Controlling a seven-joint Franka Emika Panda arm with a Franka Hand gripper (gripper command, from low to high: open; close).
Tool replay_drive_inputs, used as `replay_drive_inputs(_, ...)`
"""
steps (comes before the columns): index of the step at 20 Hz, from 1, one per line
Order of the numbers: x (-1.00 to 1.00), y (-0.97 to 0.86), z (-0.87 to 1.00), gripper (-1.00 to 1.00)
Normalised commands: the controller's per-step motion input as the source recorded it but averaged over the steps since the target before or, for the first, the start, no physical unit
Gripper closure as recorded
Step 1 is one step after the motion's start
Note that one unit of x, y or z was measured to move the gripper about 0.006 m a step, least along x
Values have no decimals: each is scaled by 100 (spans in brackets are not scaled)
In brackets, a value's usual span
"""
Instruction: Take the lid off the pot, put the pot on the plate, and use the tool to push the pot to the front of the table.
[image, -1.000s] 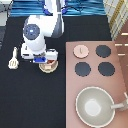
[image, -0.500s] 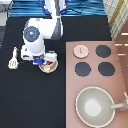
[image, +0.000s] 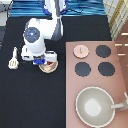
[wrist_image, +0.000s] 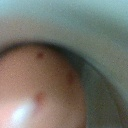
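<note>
My gripper (image: 41, 60) hangs low over the pot (image: 45, 64), on the black table (image: 30, 100) left of the stove. The hand hides most of the pot, which sits on the cream plate (image: 52, 69); only the plate's rim peeks out at the lower right. In the wrist view the pot's reddish contents (wrist_image: 40, 85) fill the lower left of the picture from very close. The pink lid (image: 80, 51) lies off the pot on the stove panel, near its top left corner. The cream spatula tool (image: 13, 59) lies on the table left of the hand.
The pinkish stove panel (image: 120, 65) fills the exterior view's right side, with three black burners (image: 82, 69). A large grey sink (image: 95, 106) with a tap sits at the bottom right.
</note>
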Motion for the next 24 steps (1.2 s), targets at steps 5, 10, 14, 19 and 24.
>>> replay_drive_inputs(5, -66, -17, 80, -100)
replay_drive_inputs(10, -56, -51, 61, -100)
replay_drive_inputs(14, -51, -56, 47, -100)
replay_drive_inputs(19, -40, -72, 41, -100)
replay_drive_inputs(24, -7, -92, 44, -100)
